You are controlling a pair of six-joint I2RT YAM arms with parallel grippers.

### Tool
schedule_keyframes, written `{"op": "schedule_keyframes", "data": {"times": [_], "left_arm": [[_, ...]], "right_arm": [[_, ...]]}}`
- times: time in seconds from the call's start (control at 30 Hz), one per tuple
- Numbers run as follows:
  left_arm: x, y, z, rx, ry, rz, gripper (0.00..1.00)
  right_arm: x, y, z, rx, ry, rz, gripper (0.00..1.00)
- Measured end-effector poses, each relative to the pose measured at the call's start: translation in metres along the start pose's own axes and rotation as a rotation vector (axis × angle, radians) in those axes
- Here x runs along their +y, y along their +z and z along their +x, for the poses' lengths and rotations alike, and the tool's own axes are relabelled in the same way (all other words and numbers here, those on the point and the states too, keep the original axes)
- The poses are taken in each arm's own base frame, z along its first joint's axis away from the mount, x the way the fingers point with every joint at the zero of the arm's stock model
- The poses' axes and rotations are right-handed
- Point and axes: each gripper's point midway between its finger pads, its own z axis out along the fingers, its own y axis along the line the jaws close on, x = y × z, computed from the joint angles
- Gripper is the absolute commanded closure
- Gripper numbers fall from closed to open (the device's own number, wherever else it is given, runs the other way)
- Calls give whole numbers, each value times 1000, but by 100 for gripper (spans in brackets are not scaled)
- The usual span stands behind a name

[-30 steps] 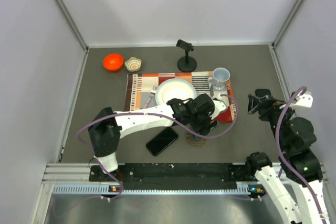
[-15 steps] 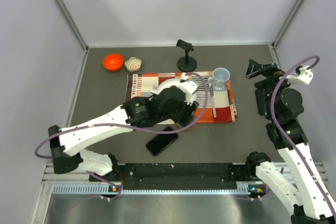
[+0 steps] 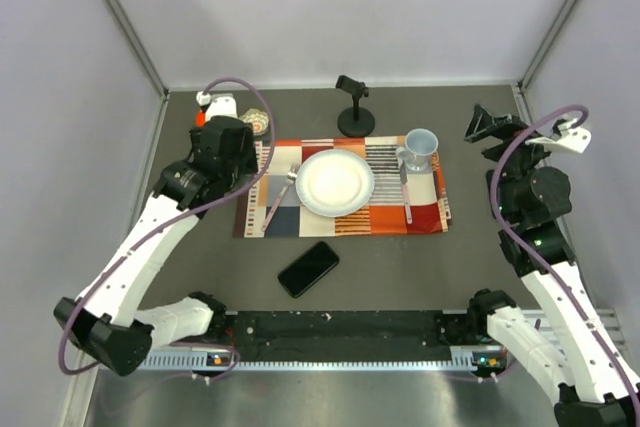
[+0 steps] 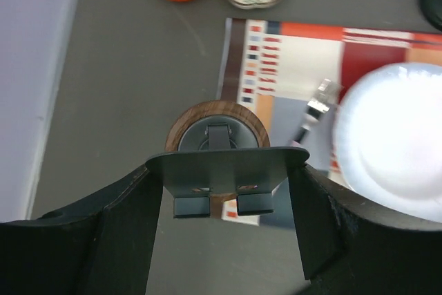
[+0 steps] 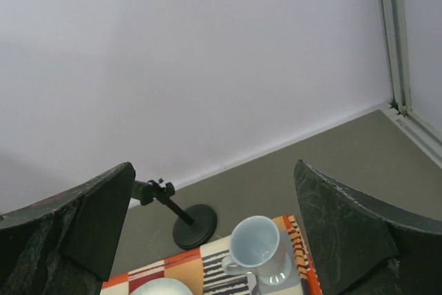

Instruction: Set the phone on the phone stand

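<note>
Phone stand, a tilted grey plate on a round brown wooden disc (image 4: 228,167), is now gripped in the left jaws by the left edge of the striped red-and-orange placemat (image 3: 420,212). It has been carried away from its earlier spot just beside the flat black glossy phone (image 3: 308,268), which lies alone on the grey tabletop (image 3: 450,267). The two are now well apart, so the stand likely needs setting down first. The right jaws hang wide and empty at far right.

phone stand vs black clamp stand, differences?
The phone stand is a grey plate on a brown disc; the black stand is all black, a thin post with a clamp head. The phone stand is gripped between the left fingers at the left edge of the mat; the black stand stands free behind it. Both have round bases.
</note>
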Motion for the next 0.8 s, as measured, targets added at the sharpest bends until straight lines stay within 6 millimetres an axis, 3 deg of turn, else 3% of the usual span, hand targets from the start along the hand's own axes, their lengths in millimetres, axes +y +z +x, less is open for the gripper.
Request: {"op": "schedule_keyframes", "data": {"times": [0.2,0.33,0.6,0.8], "left_arm": [[48,66,-2,16,5,-178,100],[71,112,8,87,-20,-187,100],[82,185,12,199,-46,-80,100],[93,217,34,285,-97,13,100]], "right_arm": [[-5,-5,2,2,-96,-8,1],[-7,-12,4,0,-143,-20,1],[-11,-15,16,8,-208,-31,1],[-15,-15,27,21,-236,-35,1]]}}
